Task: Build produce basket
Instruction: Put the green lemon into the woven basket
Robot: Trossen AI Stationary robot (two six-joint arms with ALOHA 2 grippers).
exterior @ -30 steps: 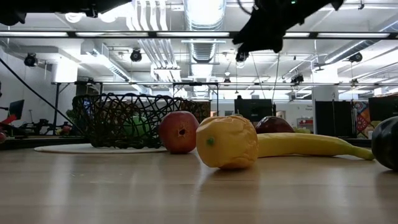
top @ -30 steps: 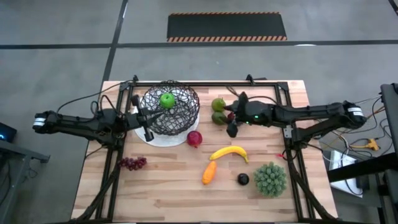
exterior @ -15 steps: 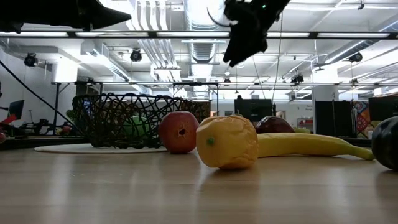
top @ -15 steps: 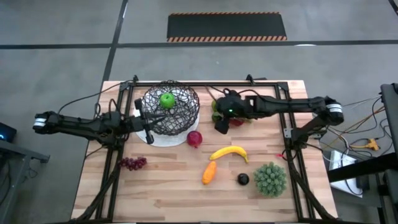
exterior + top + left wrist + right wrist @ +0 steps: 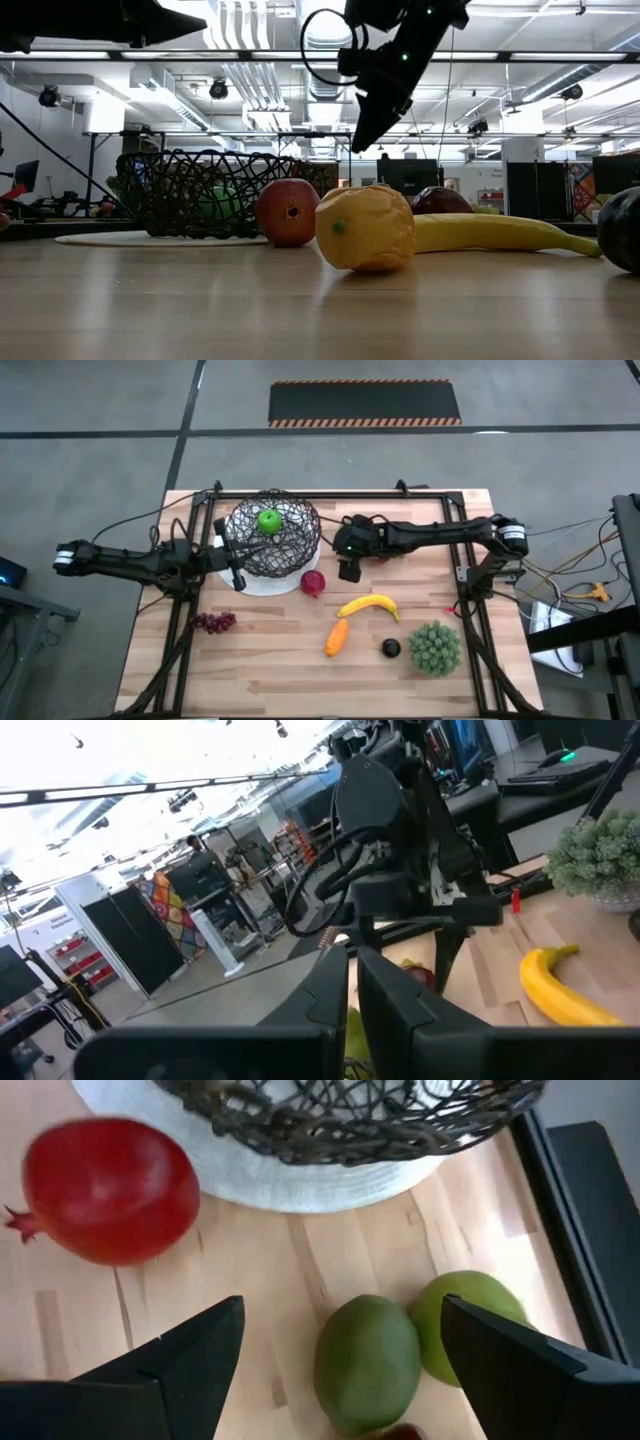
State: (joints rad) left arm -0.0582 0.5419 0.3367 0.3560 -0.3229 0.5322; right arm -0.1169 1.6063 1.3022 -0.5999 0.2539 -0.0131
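Observation:
The black wire basket (image 5: 275, 536) rests on a white plate (image 5: 262, 584) with a green apple (image 5: 268, 520) inside. My right gripper (image 5: 347, 566) hangs open above two green fruits (image 5: 367, 1360) (image 5: 466, 1318) lying right of the basket; its fingers stand on either side of them, well above them and touching nothing. A red fruit (image 5: 313, 582) lies by the plate's rim. The banana (image 5: 368, 605), orange piece (image 5: 337, 637), dark plum (image 5: 391, 649) and purple grapes (image 5: 213, 622) lie on the table nearer the front. My left gripper (image 5: 238, 574) waits shut at the basket's left side.
A large spiky green ball (image 5: 434, 647) sits near the table's right front corner. A black frame rail (image 5: 330, 500) runs along the far edge behind the basket. Bare wood shows along the near edge (image 5: 270, 680).
My right gripper has travelled toward the table's left, from right of the green fruits to over them near the basket, staying open and coming down somewhat. The fruits and basket have not moved.

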